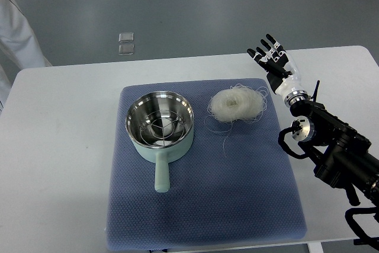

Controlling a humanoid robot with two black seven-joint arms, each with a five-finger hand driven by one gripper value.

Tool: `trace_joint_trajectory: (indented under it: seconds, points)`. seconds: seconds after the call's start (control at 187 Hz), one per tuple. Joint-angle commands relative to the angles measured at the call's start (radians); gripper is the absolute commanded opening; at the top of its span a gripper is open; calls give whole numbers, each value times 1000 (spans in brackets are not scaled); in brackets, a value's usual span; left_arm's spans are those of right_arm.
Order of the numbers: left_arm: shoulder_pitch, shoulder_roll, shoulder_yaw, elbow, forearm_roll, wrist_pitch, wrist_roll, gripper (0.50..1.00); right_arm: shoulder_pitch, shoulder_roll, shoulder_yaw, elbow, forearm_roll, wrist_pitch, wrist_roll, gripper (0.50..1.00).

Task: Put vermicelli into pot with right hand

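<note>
Black arm links at the lower right lead up to the right hand [271,53], whose dark-tipped fingers are spread and hold nothing, hovering over the white table [59,146] at about two o'clock from the vermicelli [237,103]. Nothing seems done yet: the vermicelli, a pale, wiry nest with loose strands trailing, lies on the blue, dimpled mat [195,205], just beside the pot [160,125] at its three o'clock. That pot, mint green outside with a shiny steel bowl and wire rack inside, stands empty, handle towards six o'clock.
</note>
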Motion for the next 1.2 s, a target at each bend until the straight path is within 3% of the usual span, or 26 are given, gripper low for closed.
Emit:
trace_joint_trajectory:
  seconds: [0.0, 0.663, 0.888, 1.053, 1.193]
  points:
    - [0, 0, 0, 0, 0, 0, 0, 1000, 1, 1, -1, 2, 0, 0, 0, 926]
    - [-8, 0, 0, 0, 0, 0, 0, 1000, 64, -123, -46, 63, -77, -2, -12, 926]
    - [-9, 0, -1, 0, 0, 0, 0, 1000, 86, -165, -121, 166, -370, -51, -40, 926]
    - [-9, 0, -1, 0, 0, 0, 0, 1000, 132, -237, -221, 190, -597, -33, -38, 926]
    - [-9, 0, -1, 0, 0, 0, 0, 1000, 167, -332, -285, 255, -727, 30, -31, 926]
